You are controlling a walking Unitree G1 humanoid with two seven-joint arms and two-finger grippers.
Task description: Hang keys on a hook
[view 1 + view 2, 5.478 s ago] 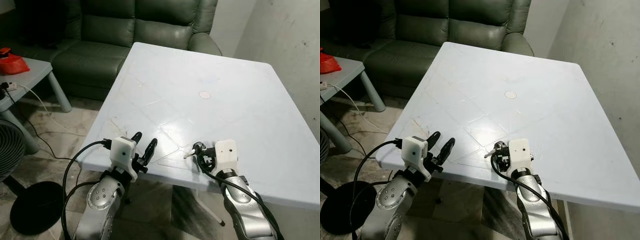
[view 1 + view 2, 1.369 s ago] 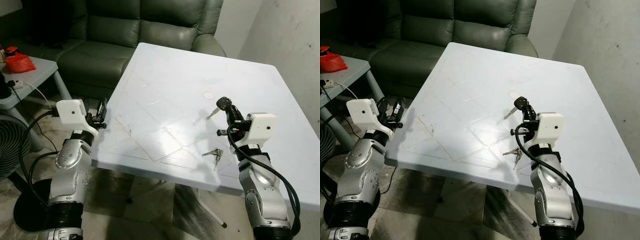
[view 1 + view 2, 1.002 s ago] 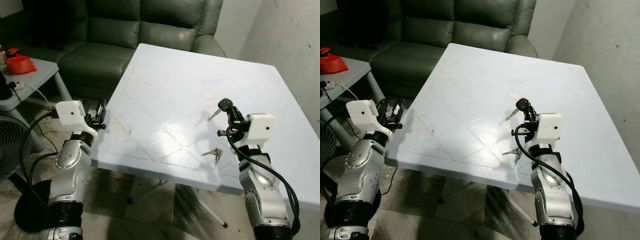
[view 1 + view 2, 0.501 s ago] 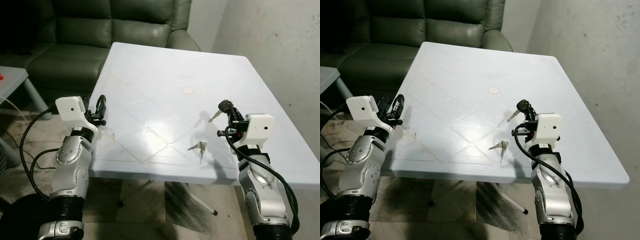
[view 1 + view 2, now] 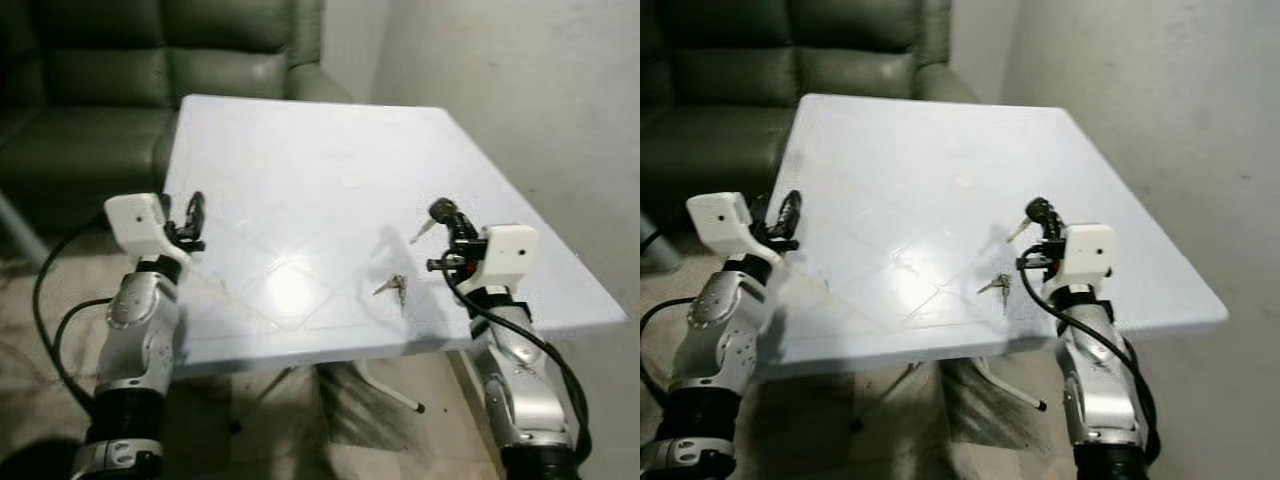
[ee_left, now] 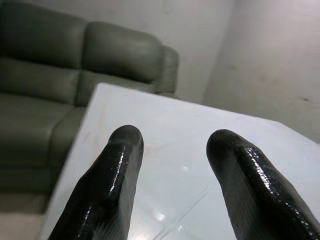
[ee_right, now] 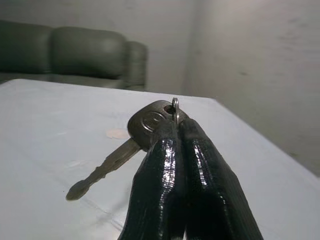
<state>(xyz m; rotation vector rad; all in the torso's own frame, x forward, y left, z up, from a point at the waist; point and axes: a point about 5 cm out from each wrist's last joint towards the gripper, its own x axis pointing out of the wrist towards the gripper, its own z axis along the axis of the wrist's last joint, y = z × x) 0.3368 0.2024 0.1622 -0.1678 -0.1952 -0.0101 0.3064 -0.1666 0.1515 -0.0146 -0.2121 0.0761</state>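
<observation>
A home living room: a dark green leather sofa (image 5: 150,70) with cushioned backrests stands just behind a white plastic table (image 5: 300,150), beside a plain, scuffed plaster wall (image 5: 530,90), over a worn stone-tile floor (image 5: 30,370).

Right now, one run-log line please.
right end effector: shut on key | left end effector: open, idle | spare keys: on table

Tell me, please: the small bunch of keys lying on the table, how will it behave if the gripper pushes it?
The key bunch looks small and flat, so it would probably slide on the smooth white table, not roll. Its loosely splayed keys would likely shift and pivot.
</observation>
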